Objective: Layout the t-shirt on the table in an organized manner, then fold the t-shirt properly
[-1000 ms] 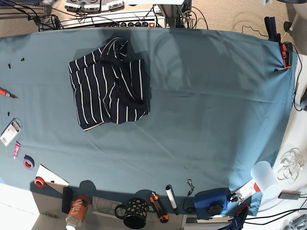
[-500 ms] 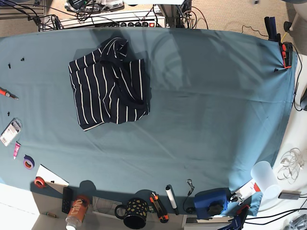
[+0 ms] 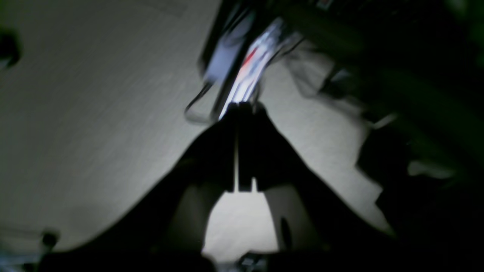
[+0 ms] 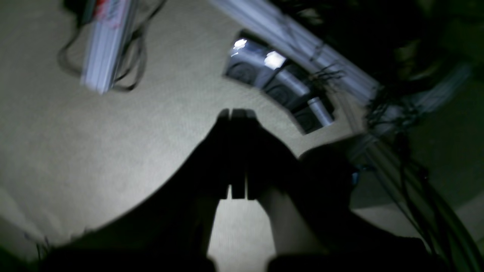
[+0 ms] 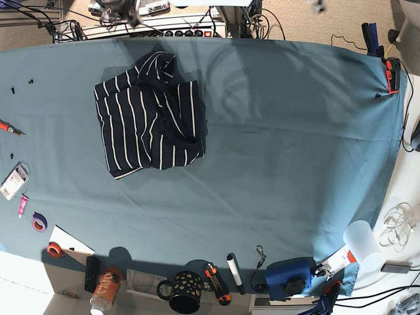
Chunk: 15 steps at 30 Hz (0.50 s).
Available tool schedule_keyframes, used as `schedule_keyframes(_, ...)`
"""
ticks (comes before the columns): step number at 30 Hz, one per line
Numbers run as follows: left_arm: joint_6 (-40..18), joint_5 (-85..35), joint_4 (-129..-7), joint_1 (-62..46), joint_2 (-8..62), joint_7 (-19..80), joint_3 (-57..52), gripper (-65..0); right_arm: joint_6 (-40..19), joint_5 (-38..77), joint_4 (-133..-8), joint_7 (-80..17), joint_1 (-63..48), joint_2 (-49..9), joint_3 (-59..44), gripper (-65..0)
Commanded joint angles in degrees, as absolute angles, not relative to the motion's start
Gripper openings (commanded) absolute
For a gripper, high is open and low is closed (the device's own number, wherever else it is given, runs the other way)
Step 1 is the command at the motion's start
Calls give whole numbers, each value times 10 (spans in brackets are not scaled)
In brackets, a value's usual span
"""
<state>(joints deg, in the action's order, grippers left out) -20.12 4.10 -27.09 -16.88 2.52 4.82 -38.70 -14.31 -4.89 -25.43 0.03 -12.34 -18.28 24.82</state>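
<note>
No text, label, brand or number can be read anywhere.

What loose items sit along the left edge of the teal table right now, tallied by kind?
Rolls of tape: 2, a purple roll of tape and a red roll of tape
Red-handled tool: 1
Pink tube: 1
White packet: 1
White paper sheet: 1
Total: 6
</note>
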Motion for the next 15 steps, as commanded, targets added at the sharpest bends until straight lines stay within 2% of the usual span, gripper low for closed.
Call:
schedule_keyframes(1,-204,43,-273,-173,25,46,-388,-650,-141,-50,-254,6,-123,-184,248,-650)
schedule_keyframes(15,-209,43,-293,-171,19,46,-388,-650,-141,-50,-255,9,-122,-176,248,-650)
